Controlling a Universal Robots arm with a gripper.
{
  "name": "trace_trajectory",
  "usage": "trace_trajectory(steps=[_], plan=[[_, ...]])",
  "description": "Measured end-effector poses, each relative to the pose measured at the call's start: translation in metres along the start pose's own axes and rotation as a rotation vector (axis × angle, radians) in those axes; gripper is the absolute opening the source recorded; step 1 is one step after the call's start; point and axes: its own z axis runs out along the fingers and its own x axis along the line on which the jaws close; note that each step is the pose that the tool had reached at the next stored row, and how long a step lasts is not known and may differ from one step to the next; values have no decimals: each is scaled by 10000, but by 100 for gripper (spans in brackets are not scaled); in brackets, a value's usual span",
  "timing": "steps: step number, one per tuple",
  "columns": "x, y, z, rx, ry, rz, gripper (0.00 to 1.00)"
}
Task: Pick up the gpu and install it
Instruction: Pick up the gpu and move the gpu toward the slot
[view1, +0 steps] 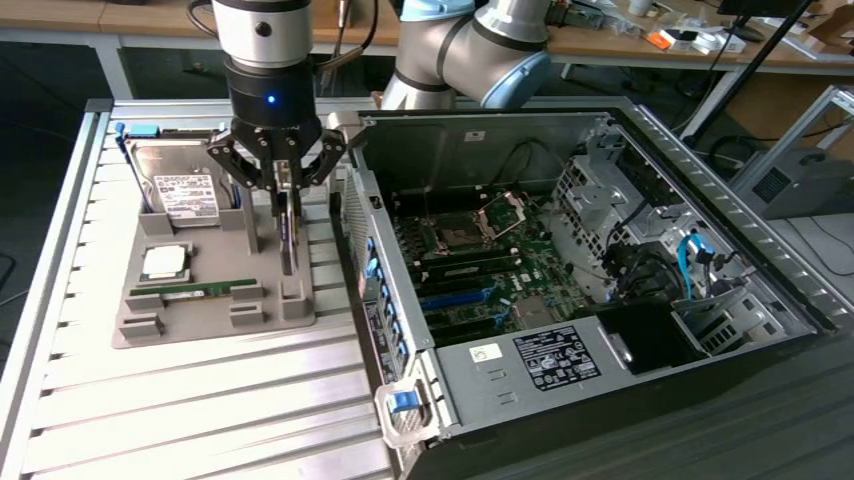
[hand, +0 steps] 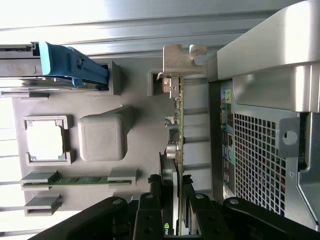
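1. The step in hand is the pick-up. The hand (view1: 283, 185) is down over the gray tray (view1: 200, 325) on the counter (view1: 200, 410), in the upper left part of the exterior view.
2. The gpu (view1: 287, 245) hangs from the hand above the tray, on the side next to the open computer case (view1: 467, 370). I judge that its lower end is clear of the gray supports, so it is already lifted.
3. In the wrist view the fingers of the hand (hand: 175, 192) are partly closed and lie against both faces of the gpu (hand: 180, 125). They have hold of it at the end away from the silver bracket (hand: 179, 57).
4. In my judgement, the next move calls for carrying the gpu to the open case. The card is thin and the case wall is just beside it, so a tilt could knock it against that wall.
5. The hard drive (view1: 180, 185) and the power box (view1: 554, 355) in the case carry white labels, but I cannot read the writing. A small green mark (hand: 166, 225) shows between the fingers, too small to read.
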Motion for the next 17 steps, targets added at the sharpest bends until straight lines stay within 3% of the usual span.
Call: trace_trajectory(steps=[17], plan=[[-1,-3,-32,-1,0,0,27]])
